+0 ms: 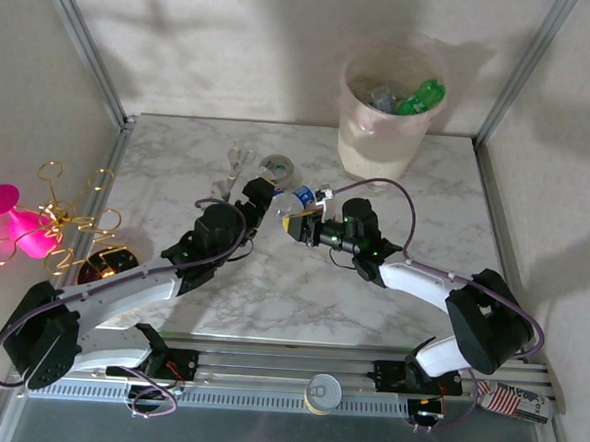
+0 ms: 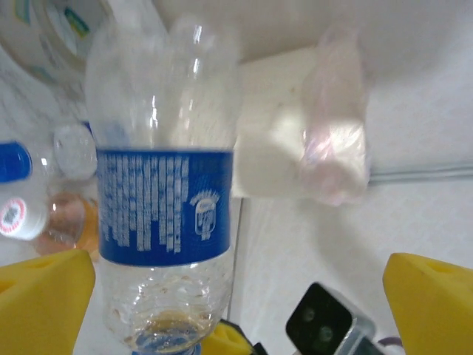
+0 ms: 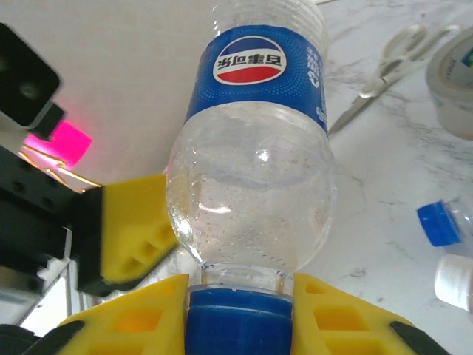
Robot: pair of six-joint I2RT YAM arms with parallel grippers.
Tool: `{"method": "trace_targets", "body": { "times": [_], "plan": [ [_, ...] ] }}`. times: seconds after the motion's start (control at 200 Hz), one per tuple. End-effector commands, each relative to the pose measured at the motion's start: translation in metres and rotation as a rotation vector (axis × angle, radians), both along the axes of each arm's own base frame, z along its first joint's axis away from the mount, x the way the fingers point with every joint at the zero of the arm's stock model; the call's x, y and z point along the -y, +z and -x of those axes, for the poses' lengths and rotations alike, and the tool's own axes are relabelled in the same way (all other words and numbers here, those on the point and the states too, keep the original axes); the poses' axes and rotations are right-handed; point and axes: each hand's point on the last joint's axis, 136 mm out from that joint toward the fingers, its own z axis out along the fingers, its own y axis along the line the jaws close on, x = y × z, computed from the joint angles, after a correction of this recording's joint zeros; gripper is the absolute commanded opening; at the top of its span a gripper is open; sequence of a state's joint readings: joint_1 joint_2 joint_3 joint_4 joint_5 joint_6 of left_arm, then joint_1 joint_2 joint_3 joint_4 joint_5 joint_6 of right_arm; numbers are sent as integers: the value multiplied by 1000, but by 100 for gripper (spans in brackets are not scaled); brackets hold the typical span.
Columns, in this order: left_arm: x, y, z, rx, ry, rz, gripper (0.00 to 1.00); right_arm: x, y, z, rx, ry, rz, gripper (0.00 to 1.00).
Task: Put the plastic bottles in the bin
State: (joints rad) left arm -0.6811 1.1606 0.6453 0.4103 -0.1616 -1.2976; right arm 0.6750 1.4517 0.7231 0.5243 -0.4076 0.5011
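Observation:
A clear plastic bottle (image 1: 298,201) with a blue label and blue cap hangs over the table's middle, between my two grippers. My right gripper (image 3: 236,319) is shut on its blue cap, and the bottle (image 3: 255,170) sticks out ahead of it. My left gripper (image 2: 236,307) is open, its yellow fingers (image 2: 44,299) spread wide on either side of the bottle (image 2: 166,192) without touching it. The bin (image 1: 387,111), a cream bucket with a pinkish bag, stands at the back, just right of centre, and holds a green bottle (image 1: 421,96) among others. More bottles (image 2: 18,200) lie to the right of my left gripper.
Scissors (image 3: 384,70) and a grey tape roll (image 1: 278,167) lie on the marble top at the back left, near loose clear bottles (image 1: 222,185). A pink and gold wire ornament (image 1: 29,227) sits beyond the left edge. Another roll (image 1: 323,391) rests on the front rail.

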Motion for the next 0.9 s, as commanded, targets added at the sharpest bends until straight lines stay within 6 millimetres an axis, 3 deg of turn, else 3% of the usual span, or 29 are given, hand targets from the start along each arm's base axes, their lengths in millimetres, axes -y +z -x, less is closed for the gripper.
{"method": "trace_targets", "body": {
  "times": [0.0, 0.23, 0.371, 0.591, 0.741, 0.896],
  "plan": [
    [-34, 5, -1, 45, 77, -45, 100, 21, 27, -21, 66, -87, 16, 28],
    [-81, 9, 9, 106, 164, -89, 100, 68, 81, -59, 188, -214, 58, 28],
    [-90, 8, 20, 144, 169, -76, 100, 104, 118, -94, 268, -345, 134, 28],
    [-98, -13, 28, 115, 173, -83, 99, 171, 182, -153, 373, -602, 207, 28],
    [-92, -26, 29, 90, 137, -90, 100, 207, 195, -196, 331, -707, 214, 30],
    [-85, -32, 28, 82, 98, -100, 100, 220, 185, -236, 258, -730, 209, 30]
  ]
}}
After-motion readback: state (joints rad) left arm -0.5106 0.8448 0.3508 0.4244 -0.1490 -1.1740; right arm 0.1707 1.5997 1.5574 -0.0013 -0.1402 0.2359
